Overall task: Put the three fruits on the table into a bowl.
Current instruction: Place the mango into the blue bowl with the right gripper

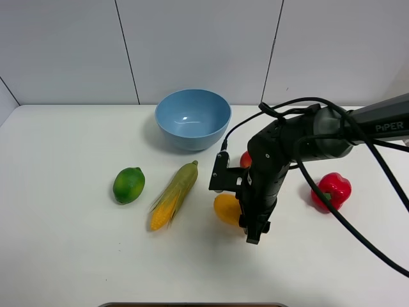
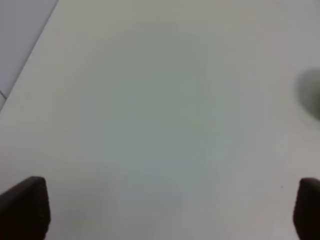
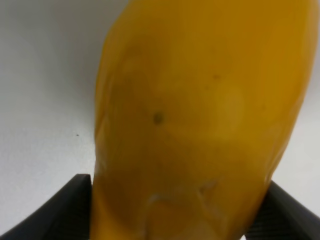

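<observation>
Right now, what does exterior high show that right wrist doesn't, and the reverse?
Exterior high only: the light-blue bowl, lime, corn cob, red bell pepper, and an apple mostly hidden behind the right arm.
Right wrist only: a close look at the black fingers flanking the mango, and a dark speck on its skin.
Both: the mango, the right gripper shut on it, and the white table.
</observation>
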`<state>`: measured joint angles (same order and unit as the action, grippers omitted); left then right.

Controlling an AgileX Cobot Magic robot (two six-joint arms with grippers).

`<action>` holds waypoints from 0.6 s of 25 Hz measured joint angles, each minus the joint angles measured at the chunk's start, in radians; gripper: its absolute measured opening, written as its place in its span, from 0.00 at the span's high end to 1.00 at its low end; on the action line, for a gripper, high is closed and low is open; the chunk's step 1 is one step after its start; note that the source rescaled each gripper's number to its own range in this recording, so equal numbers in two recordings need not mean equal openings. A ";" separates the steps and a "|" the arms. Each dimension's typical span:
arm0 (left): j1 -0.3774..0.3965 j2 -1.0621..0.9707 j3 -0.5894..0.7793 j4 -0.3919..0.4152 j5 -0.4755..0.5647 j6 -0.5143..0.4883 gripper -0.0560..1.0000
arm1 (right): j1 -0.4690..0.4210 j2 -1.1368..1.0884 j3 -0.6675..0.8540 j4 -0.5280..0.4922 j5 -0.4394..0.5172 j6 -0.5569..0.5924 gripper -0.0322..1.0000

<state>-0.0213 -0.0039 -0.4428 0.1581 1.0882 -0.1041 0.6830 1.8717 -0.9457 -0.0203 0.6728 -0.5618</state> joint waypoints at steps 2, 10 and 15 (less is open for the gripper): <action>0.000 0.000 0.000 0.000 0.000 0.000 0.00 | 0.000 -0.018 0.000 0.000 0.000 0.018 0.97; 0.000 0.000 0.000 0.000 0.000 0.000 0.00 | 0.000 -0.150 0.000 -0.006 0.003 0.085 0.97; 0.000 0.000 0.000 0.000 0.000 0.000 0.00 | 0.000 -0.263 0.000 -0.026 -0.005 0.151 0.97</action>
<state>-0.0213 -0.0039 -0.4428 0.1581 1.0882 -0.1041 0.6830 1.6091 -0.9457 -0.0463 0.6676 -0.4106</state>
